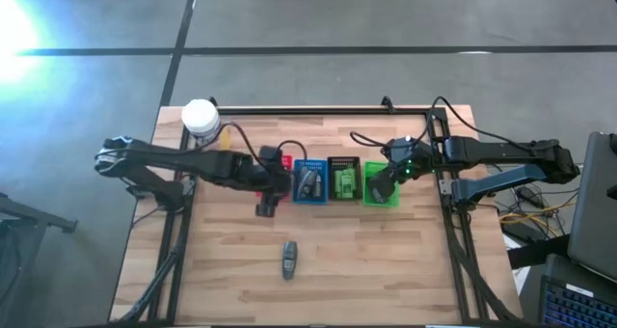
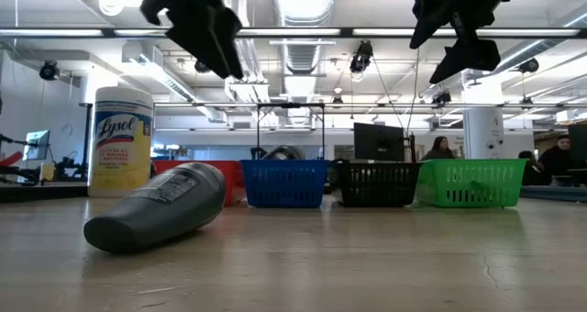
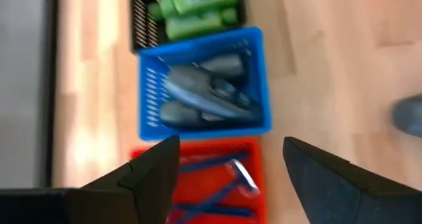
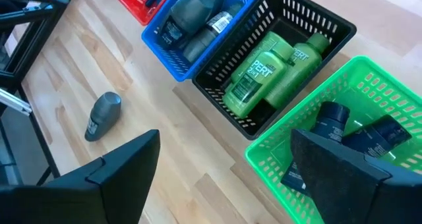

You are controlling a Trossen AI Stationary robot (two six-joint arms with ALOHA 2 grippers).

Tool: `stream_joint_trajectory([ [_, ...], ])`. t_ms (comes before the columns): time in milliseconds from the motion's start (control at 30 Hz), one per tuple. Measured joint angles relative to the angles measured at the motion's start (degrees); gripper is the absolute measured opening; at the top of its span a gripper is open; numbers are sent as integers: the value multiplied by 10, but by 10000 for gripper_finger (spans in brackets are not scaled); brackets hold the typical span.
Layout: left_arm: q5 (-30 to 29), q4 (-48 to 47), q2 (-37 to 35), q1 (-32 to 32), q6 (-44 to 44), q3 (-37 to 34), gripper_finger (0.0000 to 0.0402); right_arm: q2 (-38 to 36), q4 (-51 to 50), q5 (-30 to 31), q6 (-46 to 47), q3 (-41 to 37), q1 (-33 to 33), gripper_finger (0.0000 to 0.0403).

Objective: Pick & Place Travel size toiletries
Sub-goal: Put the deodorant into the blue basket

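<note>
A pale wooden slatted table (image 1: pixel 386 270) carries a row of four small slotted plastic baskets, flanked by a white-lidded yellow wipes canister (image 1: pixel 201 119) near the far left corner. The red basket (image 4: pixel 135 1) holds slim blue stick-like pieces, the blue basket (image 1: pixel 309 182) grey oval tubes, the black basket (image 4: pixel 283 59) bright green bottles, and the green basket (image 4: pixel 343 118) dark navy bottles. One grey oval tube (image 1: pixel 288 259) is left lying alone on the bare wood, well apart from the row, toward the near edge. The left gripper (image 1: pixel 267 205) hangs above the table just in front of the red basket with its fingers spread and nothing between them; the right gripper (image 1: pixel 383 190) is held over the green basket, likewise apart and empty. The stray tube is judged best taken by the nearer left gripper: it should be approached from straight above, the fingers set across its narrow width near the middle, closed gently, then carried over the blue basket and released low.
</note>
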Motion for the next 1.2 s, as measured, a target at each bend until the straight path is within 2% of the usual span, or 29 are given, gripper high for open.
stream_joint_trajectory([
  [267,45,-13,18,-63,-167,0,273,0,17,0,2,-2,44,348],
  [433,67,-18,56,-103,-389,0,273,3,32,0,33,-14,87,338],
  [567,130,-14,104,-132,-465,10,272,4,31,0,71,-22,109,326],
  [733,225,-10,173,-158,-497,34,272,4,32,1,104,-34,126,313],
  [800,231,-9,191,-169,-463,42,272,4,32,2,106,-39,132,309],
  [867,211,-11,199,-183,-384,44,272,4,36,2,106,-44,138,305],
  [1100,128,-6,198,-226,-9,46,272,4,36,0,80,-45,147,294],
  [1200,113,7,199,-230,132,46,272,4,36,-1,71,-45,147,291],
])
